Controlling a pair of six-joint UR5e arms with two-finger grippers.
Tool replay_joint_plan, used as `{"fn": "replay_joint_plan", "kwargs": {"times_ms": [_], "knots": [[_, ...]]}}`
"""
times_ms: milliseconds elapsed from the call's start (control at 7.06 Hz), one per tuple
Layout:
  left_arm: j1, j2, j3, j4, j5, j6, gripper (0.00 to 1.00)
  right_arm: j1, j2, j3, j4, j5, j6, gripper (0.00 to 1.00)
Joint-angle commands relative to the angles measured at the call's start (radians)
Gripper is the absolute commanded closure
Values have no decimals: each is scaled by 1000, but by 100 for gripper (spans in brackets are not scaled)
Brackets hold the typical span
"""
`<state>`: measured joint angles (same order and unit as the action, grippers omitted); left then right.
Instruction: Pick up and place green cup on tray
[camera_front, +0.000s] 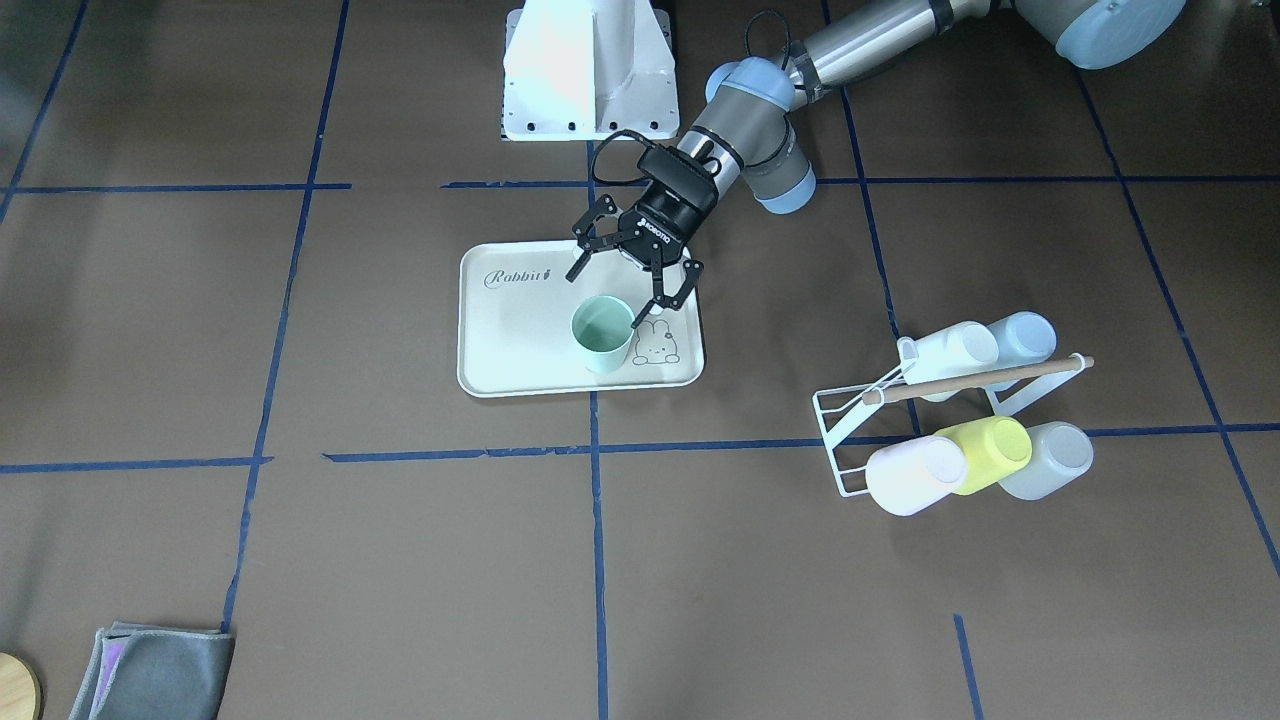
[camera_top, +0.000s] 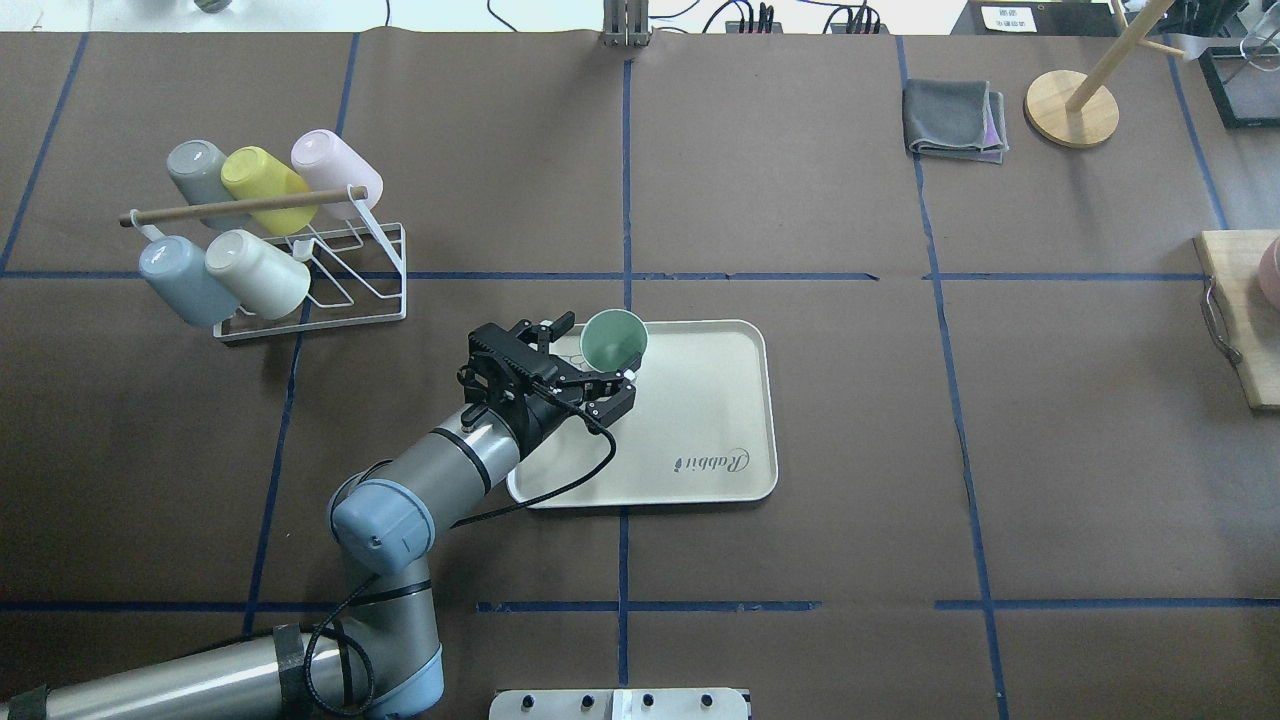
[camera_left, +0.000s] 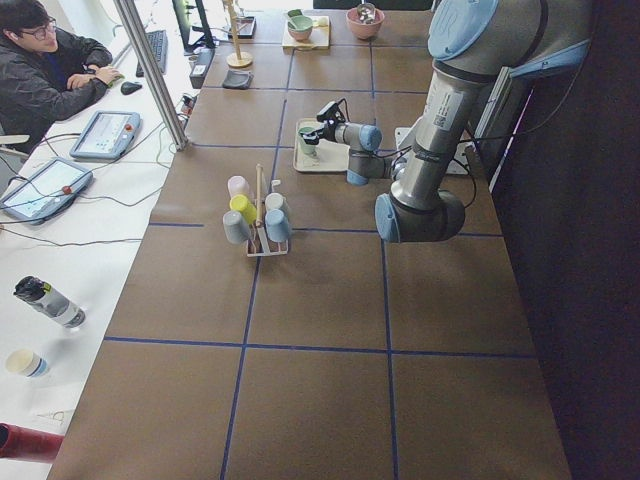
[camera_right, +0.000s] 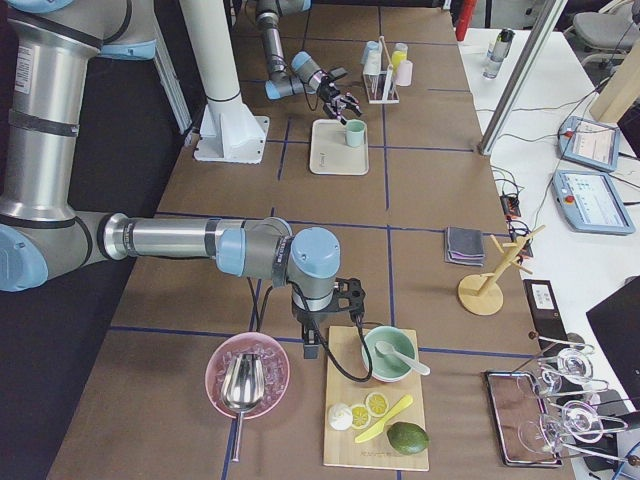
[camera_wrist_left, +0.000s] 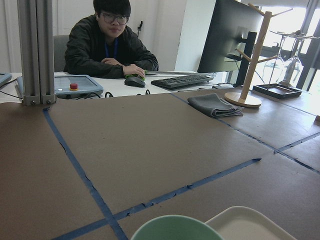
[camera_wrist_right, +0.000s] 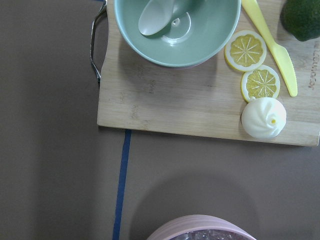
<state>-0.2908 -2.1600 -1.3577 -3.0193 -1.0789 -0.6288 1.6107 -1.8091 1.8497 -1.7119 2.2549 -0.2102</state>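
The pale mint-green cup (camera_front: 603, 335) stands upright, mouth up, on the cream "Rabbit" tray (camera_front: 520, 345), next to the bunny drawing. It also shows in the overhead view (camera_top: 613, 340) at the tray's (camera_top: 700, 400) far edge. My left gripper (camera_front: 607, 298) is open; its jaws spread wide just above and behind the cup's rim, with nothing between them. The left wrist view shows the cup's rim (camera_wrist_left: 172, 227) and a tray corner (camera_wrist_left: 250, 225). My right gripper (camera_right: 312, 345) hangs far away over a wooden board; it is open.
A white wire rack (camera_front: 850, 440) with several cups, one yellow-green (camera_front: 985, 455), stands on my left (camera_top: 300, 290). A folded grey cloth (camera_top: 955, 120) and a wooden stand (camera_top: 1070, 95) are far right. The board (camera_wrist_right: 200, 110) holds a green bowl (camera_wrist_right: 175, 30) and lemon slices.
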Motion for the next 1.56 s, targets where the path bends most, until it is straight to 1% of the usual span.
{"fn": "replay_joint_plan", "kwargs": {"times_ms": [0, 142, 283, 425, 566, 708, 849, 1132, 1274, 1416], "knots": [[-27, 2, -61, 11, -44, 3, 0, 0, 2, 2, 0, 0, 0, 0], [-63, 2, -66, 34, -105, 3, 1, 0, 1, -4, 33, 2, 6, 0], [-124, 5, -89, 127, -193, 3, 0, 0, 1, -4, 44, 2, 8, 0], [-163, 38, -145, 217, -247, 3, 1, 0, 1, -4, 46, 2, 8, 0], [-204, 61, -196, 320, -325, 1, 1, 0, 1, -3, 46, 2, 8, 0], [-237, 63, -236, 398, -390, 1, 1, 0, 2, -3, 48, 2, 8, 0], [-258, 63, -294, 522, -441, 1, 1, -2, 1, -3, 48, 2, 8, 0], [-344, 63, -478, 899, -606, 3, 1, -2, 1, -4, 48, 11, 8, 0], [-393, 63, -530, 1028, -690, 9, 0, -2, 1, -4, 48, 11, 8, 0], [-436, 63, -556, 1113, -764, 112, 0, -2, 1, -4, 48, 11, 6, 0]]}}
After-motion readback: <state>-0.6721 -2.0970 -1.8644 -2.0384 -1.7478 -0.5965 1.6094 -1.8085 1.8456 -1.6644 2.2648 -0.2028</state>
